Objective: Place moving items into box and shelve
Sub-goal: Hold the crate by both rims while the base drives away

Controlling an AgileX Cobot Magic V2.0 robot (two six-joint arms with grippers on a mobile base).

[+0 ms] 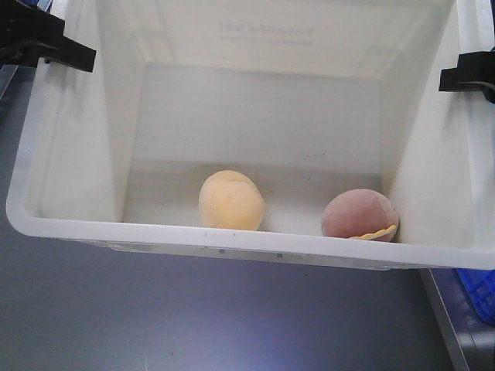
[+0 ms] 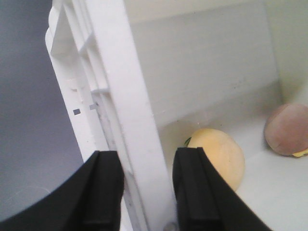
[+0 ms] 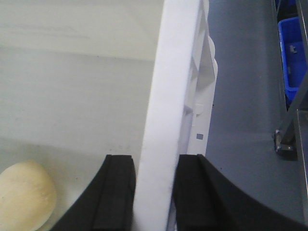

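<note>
Over a grey floor point(image 1: 193, 325), the left gripper point(image 2: 147, 192) and right gripper point(image 3: 156, 192) each clench a side rim of the box point(image 1: 232, 238), likely to carry it level. The cream ball point(image 1: 230, 201) and pinkish ball point(image 1: 360, 215) lie between them.

Illegibly faint print point(image 1: 267, 32) on the far wall of the box point(image 1: 247, 241)

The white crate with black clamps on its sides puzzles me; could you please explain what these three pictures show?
This is a two-armed robot. The front camera looks down into the crate, where a cream ball and a pink ball lie apart on the bottom. The other two pictures come from cameras on the wrists. The left gripper clamps the crate's left wall between its black fingers, and the right gripper clamps the right wall. A blue bin shows off to the right.
</note>
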